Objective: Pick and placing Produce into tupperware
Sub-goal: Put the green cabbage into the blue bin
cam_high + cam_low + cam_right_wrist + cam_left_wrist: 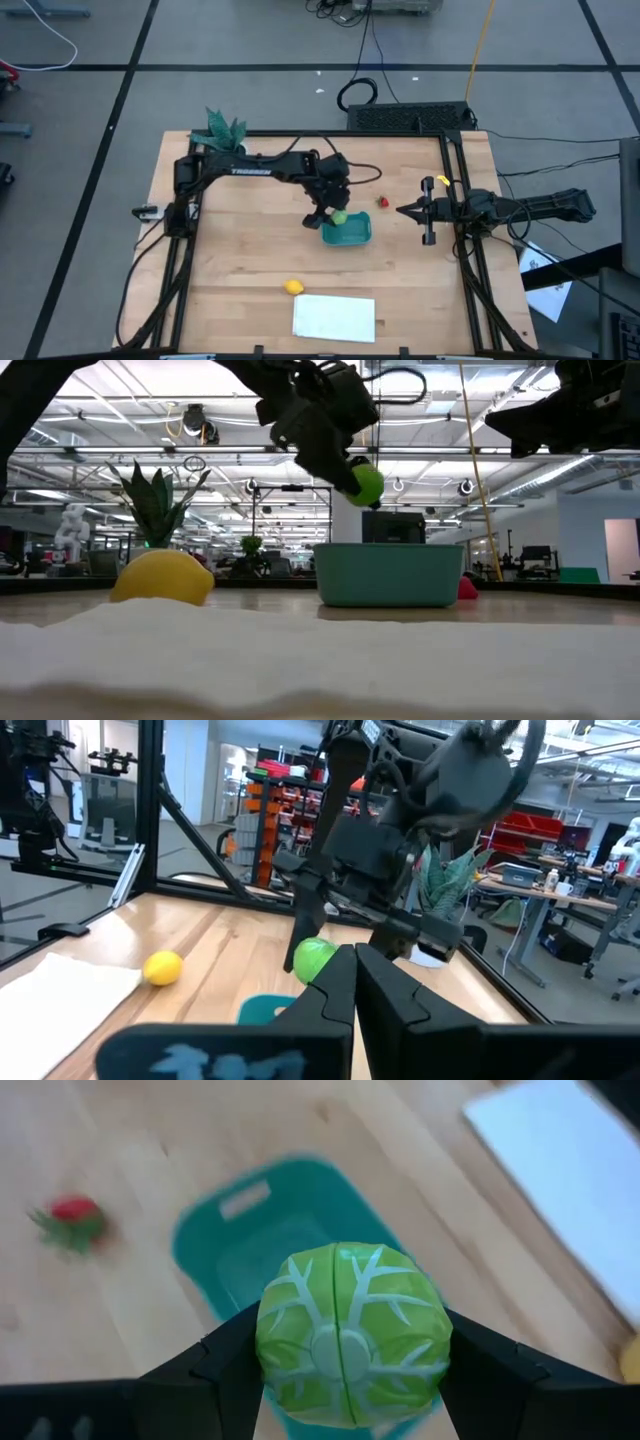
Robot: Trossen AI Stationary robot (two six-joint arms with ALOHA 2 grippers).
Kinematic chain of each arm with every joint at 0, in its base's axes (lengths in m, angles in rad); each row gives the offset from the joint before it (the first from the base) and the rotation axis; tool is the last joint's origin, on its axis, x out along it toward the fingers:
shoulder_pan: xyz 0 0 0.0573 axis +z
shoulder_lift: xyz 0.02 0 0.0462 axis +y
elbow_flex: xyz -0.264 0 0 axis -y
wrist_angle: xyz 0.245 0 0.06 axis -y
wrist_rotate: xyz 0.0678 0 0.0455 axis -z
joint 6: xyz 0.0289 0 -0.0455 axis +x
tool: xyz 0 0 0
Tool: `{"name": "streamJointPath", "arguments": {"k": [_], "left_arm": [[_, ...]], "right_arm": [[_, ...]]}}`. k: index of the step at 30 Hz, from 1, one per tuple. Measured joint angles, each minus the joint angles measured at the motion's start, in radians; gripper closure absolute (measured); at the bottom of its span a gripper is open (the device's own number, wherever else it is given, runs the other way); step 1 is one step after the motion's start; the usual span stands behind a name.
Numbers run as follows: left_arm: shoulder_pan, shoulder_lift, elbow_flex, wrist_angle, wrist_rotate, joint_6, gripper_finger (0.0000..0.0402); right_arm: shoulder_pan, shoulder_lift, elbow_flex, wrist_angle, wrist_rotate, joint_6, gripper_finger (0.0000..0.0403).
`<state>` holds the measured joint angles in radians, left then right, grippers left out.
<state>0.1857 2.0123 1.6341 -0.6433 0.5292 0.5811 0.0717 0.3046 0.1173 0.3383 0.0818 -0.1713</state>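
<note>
**Green ball over the tub**

My left gripper (333,213) holds the round green produce (340,217) above the teal tub's (355,236) far-left rim. My right gripper (403,211) waits beside the table's right edge, fingers together. The red piece (381,201) lies between them; the lemon (292,287) sits just beside the white sheet (334,317).

tub (352,235) mid-table | cabbage (339,217) above its 10 o'clock corner (held aloft) | strawberry (382,202) at 1 | lemon (292,287) at 7 | sheet (334,318) at 6
</note>
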Motion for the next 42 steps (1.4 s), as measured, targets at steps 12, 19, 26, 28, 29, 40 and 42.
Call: {"name": "streamJointPath", "arguments": {"k": [12,19,26,28,29,40,42], "left_arm": [[-0.007,0.023,0.001,0.115,0.004,-0.134,0.0161],[-0.010,0.056,0.000,0.067,0.011,-0.083,0.0161],[-0.019,0.060,-0.014,0.032,0.022,0.052,0.0161],[-0.020,0.061,-0.015,0.025,0.021,0.083,0.0161],[-0.020,0.061,-0.015,0.025,0.021,0.096,0.0161],[-0.015,0.069,-0.015,0.048,0.018,0.174,0.0161],[-0.011,0.080,-0.015,0.054,0.021,0.169,0.0161]], "right_arm": [[0.000,0.000,0.000,0.003,0.000,0.001,0.0403],[0.000,0.000,0.000,0.001,-0.001,0.002,0.0403],[0.000,0.000,0.000,0.001,-0.003,0.002,0.0403],[0.000,0.000,0.000,0.001,-0.003,0.002,0.0403],[0.000,0.000,0.000,0.001,-0.003,0.002,0.0403],[0.000,0.000,0.000,0.001,-0.003,0.000,0.0403],[0.000,0.000,0.000,0.002,-0.003,0.000,0.0403]]}}
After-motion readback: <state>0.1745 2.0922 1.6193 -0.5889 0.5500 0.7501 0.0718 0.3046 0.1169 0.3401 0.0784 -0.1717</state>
